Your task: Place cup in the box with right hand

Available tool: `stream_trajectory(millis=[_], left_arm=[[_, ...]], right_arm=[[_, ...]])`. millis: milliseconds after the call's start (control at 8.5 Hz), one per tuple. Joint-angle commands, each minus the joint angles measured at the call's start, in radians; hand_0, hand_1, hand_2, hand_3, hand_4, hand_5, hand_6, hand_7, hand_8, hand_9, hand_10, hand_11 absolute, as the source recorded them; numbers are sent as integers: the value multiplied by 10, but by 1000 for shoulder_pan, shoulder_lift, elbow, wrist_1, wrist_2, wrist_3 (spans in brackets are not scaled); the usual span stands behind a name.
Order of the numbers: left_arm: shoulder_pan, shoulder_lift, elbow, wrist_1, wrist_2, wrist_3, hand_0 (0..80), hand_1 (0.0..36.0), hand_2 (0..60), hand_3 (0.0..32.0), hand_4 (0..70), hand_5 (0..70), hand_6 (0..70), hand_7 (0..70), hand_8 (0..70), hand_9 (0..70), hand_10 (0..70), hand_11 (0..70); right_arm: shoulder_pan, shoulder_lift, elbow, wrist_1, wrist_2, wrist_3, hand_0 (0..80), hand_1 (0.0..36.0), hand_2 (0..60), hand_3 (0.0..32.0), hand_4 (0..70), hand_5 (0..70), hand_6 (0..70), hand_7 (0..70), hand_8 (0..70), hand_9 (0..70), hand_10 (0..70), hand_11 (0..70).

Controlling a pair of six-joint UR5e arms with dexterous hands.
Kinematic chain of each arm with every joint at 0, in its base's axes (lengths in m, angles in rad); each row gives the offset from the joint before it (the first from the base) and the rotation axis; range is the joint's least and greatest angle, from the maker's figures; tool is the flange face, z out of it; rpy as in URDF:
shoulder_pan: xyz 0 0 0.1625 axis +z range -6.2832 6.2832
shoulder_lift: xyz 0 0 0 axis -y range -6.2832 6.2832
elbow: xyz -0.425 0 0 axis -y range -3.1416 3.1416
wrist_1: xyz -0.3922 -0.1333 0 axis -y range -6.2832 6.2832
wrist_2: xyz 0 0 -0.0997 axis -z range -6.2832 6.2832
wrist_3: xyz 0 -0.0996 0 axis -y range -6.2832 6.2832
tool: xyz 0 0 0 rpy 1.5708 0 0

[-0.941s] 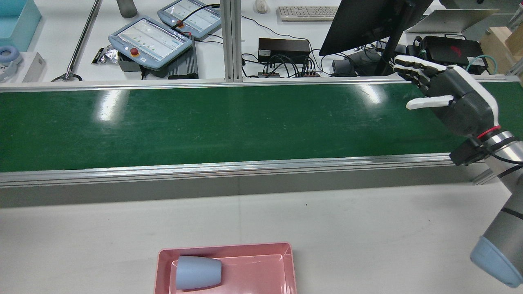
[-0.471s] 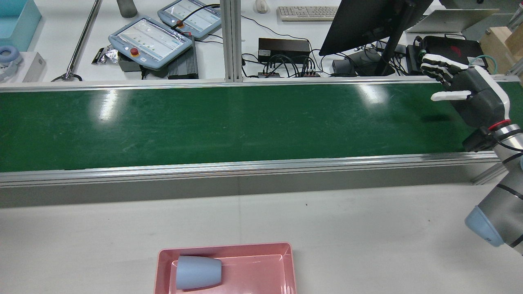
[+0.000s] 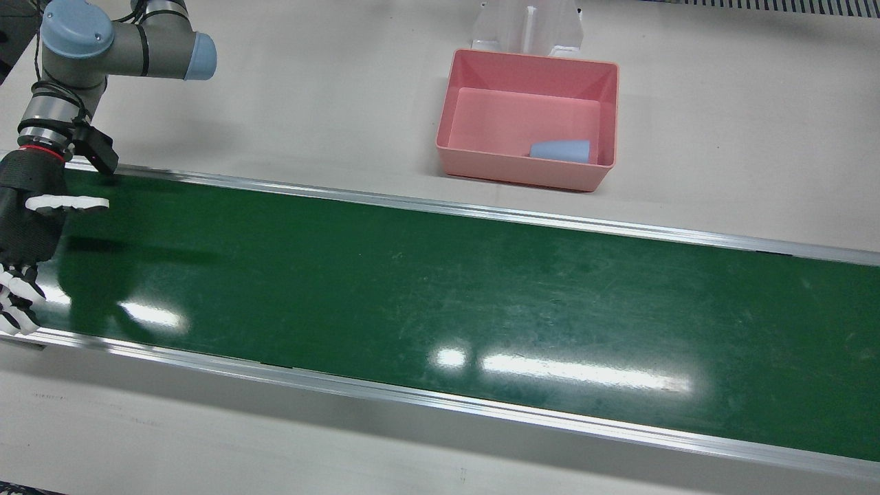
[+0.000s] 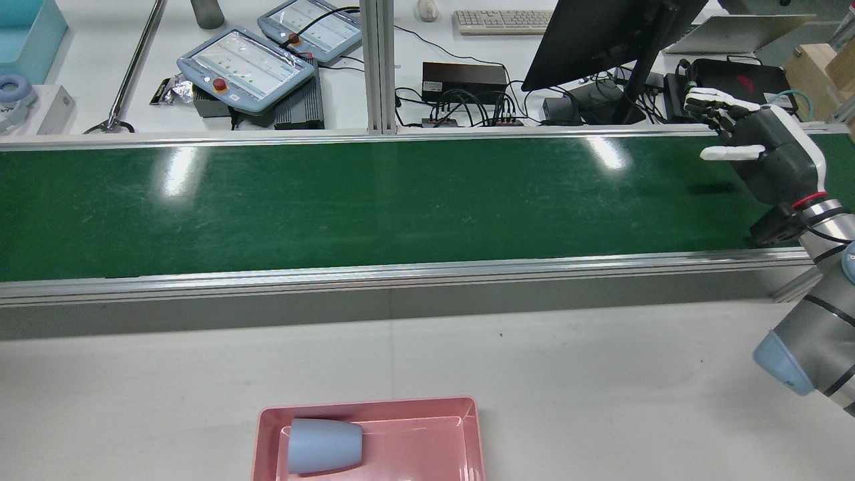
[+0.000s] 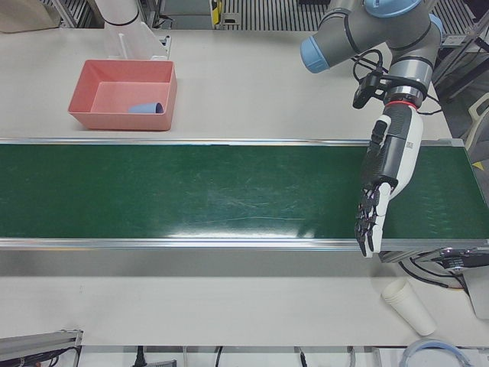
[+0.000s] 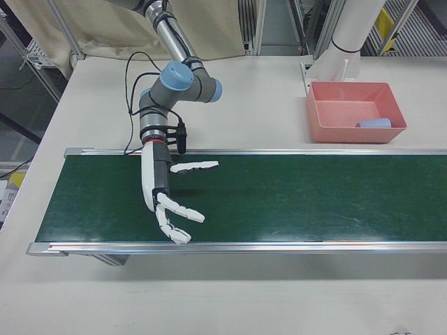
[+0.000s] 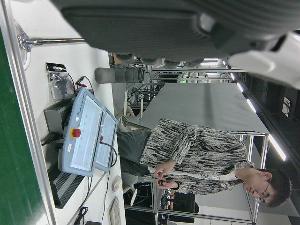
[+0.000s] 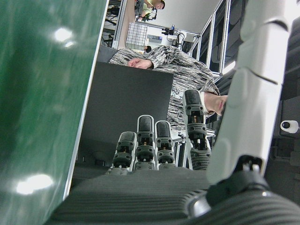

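Observation:
A pale blue cup (image 4: 324, 445) lies on its side inside the pink box (image 4: 367, 405) on the white table. It also shows in the front view (image 3: 560, 150), against the box's front wall (image 3: 529, 175). My right hand (image 4: 768, 143) is open and empty, fingers spread, above the right end of the green belt in the rear view, far from the box. It also shows in the front view (image 3: 24, 220) and the right-front view (image 6: 164, 192). My left hand (image 5: 386, 183) is open and empty, stretched over the other end of the belt.
The green conveyor belt (image 4: 374, 200) with metal side rails runs across the station between hands and box. White paper cups (image 5: 409, 306) lie on the table's operator side. Teach pendants (image 4: 244, 67), a monitor (image 4: 601, 33) and cables stand beyond the belt.
My right hand has moved toward the right end of the belt in the rear view, staying open. The cup and box have not moved.

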Motion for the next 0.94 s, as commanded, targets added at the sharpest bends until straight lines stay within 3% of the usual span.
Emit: stream_trajectory(millis=[0,118,235,353,471,588,824], left_arm=[[0,0,1,0,0,0,0,0,0,0,0,0,0,0,0,0,0,0],[0,0,1,0,0,0,0,0,0,0,0,0,0,0,0,0,0,0],[0,0,1,0,0,0,0,0,0,0,0,0,0,0,0,0,0,0],[0,0,1,0,0,0,0,0,0,0,0,0,0,0,0,0,0,0],[0,0,1,0,0,0,0,0,0,0,0,0,0,0,0,0,0,0],[0,0,1,0,0,0,0,0,0,0,0,0,0,0,0,0,0,0],[0,0,1,0,0,0,0,0,0,0,0,0,0,0,0,0,0,0]], right_arm=[[-14,23,126,-239,2,-1,600,206,73,0,197,90,93,322,167,261,69,121],[-23,26,159,-306,3,-1,631,195,24,0,274,85,94,352,166,265,17,45],[-31,25,151,-307,6,1,616,213,67,0,229,84,90,340,165,262,4,27],[-28,25,153,-305,8,5,634,184,0,0,229,85,87,321,163,258,6,30],[-26,22,154,-305,8,7,616,201,44,0,184,88,88,315,163,256,27,62],[-26,19,154,-302,8,8,617,191,22,0,184,90,88,311,162,253,41,82],[10,7,200,-304,5,10,609,198,46,0,172,91,89,309,162,253,55,103]])
